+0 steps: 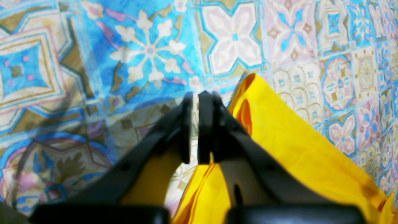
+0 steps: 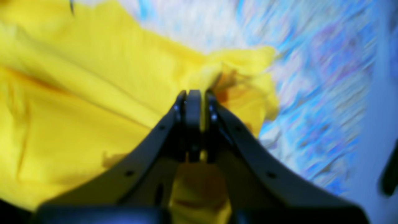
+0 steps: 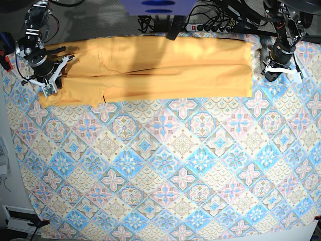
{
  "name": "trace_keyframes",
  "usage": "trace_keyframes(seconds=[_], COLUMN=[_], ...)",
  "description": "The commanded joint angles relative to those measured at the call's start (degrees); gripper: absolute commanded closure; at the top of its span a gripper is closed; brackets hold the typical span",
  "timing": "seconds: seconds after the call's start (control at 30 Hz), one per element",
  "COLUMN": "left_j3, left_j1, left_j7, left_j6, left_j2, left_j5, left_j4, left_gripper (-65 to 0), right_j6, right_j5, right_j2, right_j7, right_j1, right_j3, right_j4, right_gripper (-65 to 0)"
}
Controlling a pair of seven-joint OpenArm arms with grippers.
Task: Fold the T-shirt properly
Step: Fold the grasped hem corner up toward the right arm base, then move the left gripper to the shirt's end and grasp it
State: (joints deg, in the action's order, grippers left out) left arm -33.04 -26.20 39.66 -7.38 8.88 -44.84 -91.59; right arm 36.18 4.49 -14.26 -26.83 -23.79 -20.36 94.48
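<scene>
The yellow-orange T-shirt (image 3: 160, 70) lies as a long flat band across the far side of the table. My right gripper (image 3: 50, 89) is at its left end. In the right wrist view the gripper (image 2: 196, 93) is shut on a bunched fold of the T-shirt (image 2: 93, 93), with yellow showing between the fingers. My left gripper (image 3: 270, 75) is just past the shirt's right edge. In the left wrist view it (image 1: 196, 95) is closed to a thin slit with nothing in it, and the T-shirt (image 1: 295, 140) lies beside and under it on the right.
The blue-pink patterned tablecloth (image 3: 175, 165) covers the whole table and also shows in the left wrist view (image 1: 149, 53). Cables and a power strip (image 3: 210, 22) lie behind the far edge. Both arm bases stand at the far corners.
</scene>
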Motion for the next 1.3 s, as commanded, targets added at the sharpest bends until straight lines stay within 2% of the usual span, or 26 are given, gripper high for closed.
trace_keyframes(seconds=[0.0, 0.1, 0.17, 0.27, 0.4, 0.57, 0.67, 0.7, 0.77, 0.8, 0.93, 1.0, 1.13, 1.27], left_j3=[-0.33, -0.33, -0.33, -0.33, -0.33, -0.68, -3.49, -4.28, -5.16, -5.16, -4.81, -4.81, -4.90, -4.90], left_j1=[-0.05, -0.05, -0.05, -0.05, -0.05, -0.05, -0.05, 0.04, 0.04, 0.04, 0.04, 0.04, 1.36, 3.29], left_j7=[-0.67, -0.67, -0.67, -0.67, -0.67, -0.67, -0.67, -0.67, -0.67, -0.67, -0.67, -0.32, 5.22, 11.99], left_j6=[-0.40, -0.40, -0.40, -0.32, -0.23, -0.23, -0.23, -0.23, -0.23, -0.23, -0.23, -0.23, -0.14, -0.32], left_j2=[0.74, 0.74, 0.74, 0.74, 0.74, 0.74, 0.48, 0.39, 0.39, 0.39, 0.39, 0.39, 0.39, 0.65], left_j5=[-0.39, -0.39, -0.39, -0.39, -0.39, -0.65, -0.74, -0.74, -0.74, -0.74, -0.65, -0.65, -0.65, -0.65], left_j4=[-0.67, -0.67, -0.67, -0.67, -0.67, -0.76, -0.76, -0.67, -0.67, -0.67, -0.67, -0.67, -0.76, -0.85], left_gripper=[-3.8, -4.0, -4.1, -4.2, -4.2, -4.2, -4.2, -4.2, -4.2, -4.2, -4.4, -8.1, -17.4, -18.3], right_j6=[-0.36, -0.54, -0.54, -0.54, -0.54, -0.54, -0.27, 0.08, 3.24, 3.82, 3.82, 3.82, 3.82, 3.82], right_j5=[0.04, 2.06, 2.32, 2.41, 2.41, 2.41, 2.41, 2.06, -1.11, -2.87, -3.74, -3.74, -3.74, -3.74], right_j2=[-0.64, -0.20, 1.47, 5.51, 8.68, 10.53, 11.05, 11.05, 10.79, 10.61, 9.65, 9.56, 9.56, 9.56], right_j7=[0.15, -1.70, -1.35, 0.59, 1.55, 1.73, 1.73, 1.73, 1.73, 1.73, 1.55, 1.29, 1.29, 1.29], right_j1=[0.19, 1.68, 1.86, 1.68, 1.42, 0.27, 0.19, -0.08, -1.84, -3.15, -4.91, -4.91, -4.65, -4.56], right_j3=[-0.52, -0.87, -2.37, -8.70, -11.07, -10.89, -10.81, -10.45, -7.29, -5.18, 1.77, 4.84, 7.74, 8.54], right_j4=[-0.89, -3.27, -3.09, 0.25, 6.40, 9.83, 9.92, 9.92, 9.92, 9.92, 9.83, 9.57, 9.30, 9.30], right_gripper=[-3.3, -9.8, -13.2, -16.3, -17.2, -17.1, -17.2, -17.2, -17.0, -17.0, -16.9, -16.9, -16.9, -16.9])
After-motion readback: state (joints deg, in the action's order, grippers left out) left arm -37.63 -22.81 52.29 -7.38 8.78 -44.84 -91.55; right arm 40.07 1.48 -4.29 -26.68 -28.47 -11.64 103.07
